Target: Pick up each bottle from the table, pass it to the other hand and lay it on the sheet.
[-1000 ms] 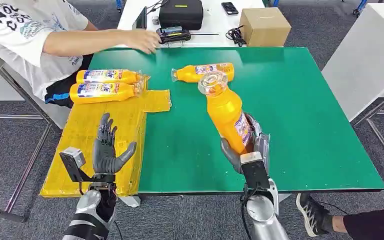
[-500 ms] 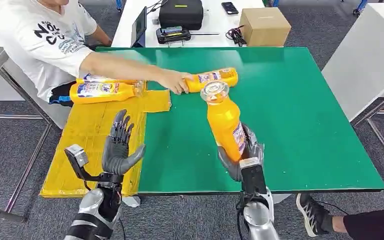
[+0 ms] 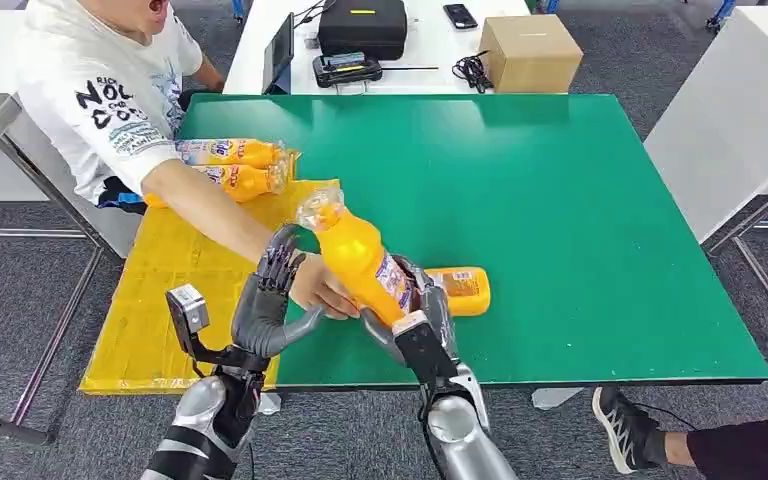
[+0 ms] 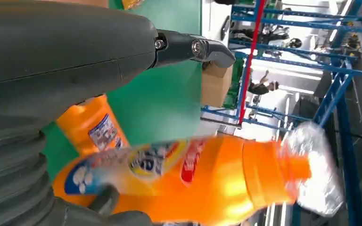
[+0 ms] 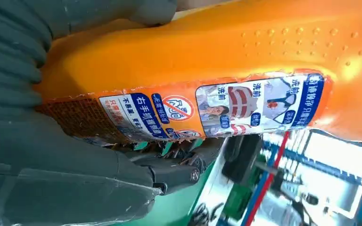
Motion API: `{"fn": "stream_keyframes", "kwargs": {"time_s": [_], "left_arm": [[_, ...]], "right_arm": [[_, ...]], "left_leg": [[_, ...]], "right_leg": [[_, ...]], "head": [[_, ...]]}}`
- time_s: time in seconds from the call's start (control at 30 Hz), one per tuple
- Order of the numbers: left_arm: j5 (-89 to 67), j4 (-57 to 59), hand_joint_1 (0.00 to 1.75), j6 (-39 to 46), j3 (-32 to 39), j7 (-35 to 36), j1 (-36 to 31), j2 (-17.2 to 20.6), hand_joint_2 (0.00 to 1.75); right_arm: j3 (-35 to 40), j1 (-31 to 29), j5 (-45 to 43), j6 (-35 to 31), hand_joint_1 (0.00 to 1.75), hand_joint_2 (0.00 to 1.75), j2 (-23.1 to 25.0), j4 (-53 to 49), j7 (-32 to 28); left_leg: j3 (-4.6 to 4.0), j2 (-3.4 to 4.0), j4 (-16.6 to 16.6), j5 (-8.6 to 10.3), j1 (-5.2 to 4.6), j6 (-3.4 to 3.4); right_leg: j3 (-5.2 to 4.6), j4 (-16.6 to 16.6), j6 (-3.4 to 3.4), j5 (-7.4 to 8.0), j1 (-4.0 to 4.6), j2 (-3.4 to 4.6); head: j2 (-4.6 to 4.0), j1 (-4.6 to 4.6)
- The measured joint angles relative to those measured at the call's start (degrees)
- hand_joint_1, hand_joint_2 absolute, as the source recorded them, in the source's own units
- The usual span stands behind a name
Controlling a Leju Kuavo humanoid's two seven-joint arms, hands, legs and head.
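Two hazards, from the head view: my right hand grips the tilted orange plastic bottle by its base over the green table while my left hand, fingers spread, shares the space with a person's hand, so I may pinch it. In the left wrist view the bottle lies just beyond the thumb, ungrasped; releasing early could drop it. The right wrist view shows thumb and fingers on either side of the label.

Right hand holds a tilted bottle above the counter's near edge, neck toward ten o'clock. Left hand sits just at its nine o'clock. Another bottle lies behind on the counter; two bottles rest on the sheet at eleven o'clock.
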Motion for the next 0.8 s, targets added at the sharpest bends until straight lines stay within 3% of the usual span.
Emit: {"fn": "stream_keyframes", "kwargs": {"time_s": [0.4,0.8], "left_arm": [[0.5,2.1,0.00,-0.4,-0.4,1.1,-0.6,0.1,1.75],[2.3,5.5,0.00,-1.7,0.2,1.4,-3.2,1.0,1.75]], "right_arm": [[3.7,-3.0,2.8,-0.4,1.75,1.75,0.4,5.2,1.1],[8.9,-6.6,6.6,3.2,1.75,1.75,0.5,13.1,1.3]], "left_leg": [[0.01,0.01,0.0,0.00,0.00,0.00],[0.01,0.03,0.0,0.01,0.00,-0.01]], "right_leg": [[0.00,0.0,0.00,0.00,0.01,0.00],[-0.01,0.0,0.00,0.00,0.01,0.01]], "head": [[0.00,0.02],[0.00,0.02]]}}
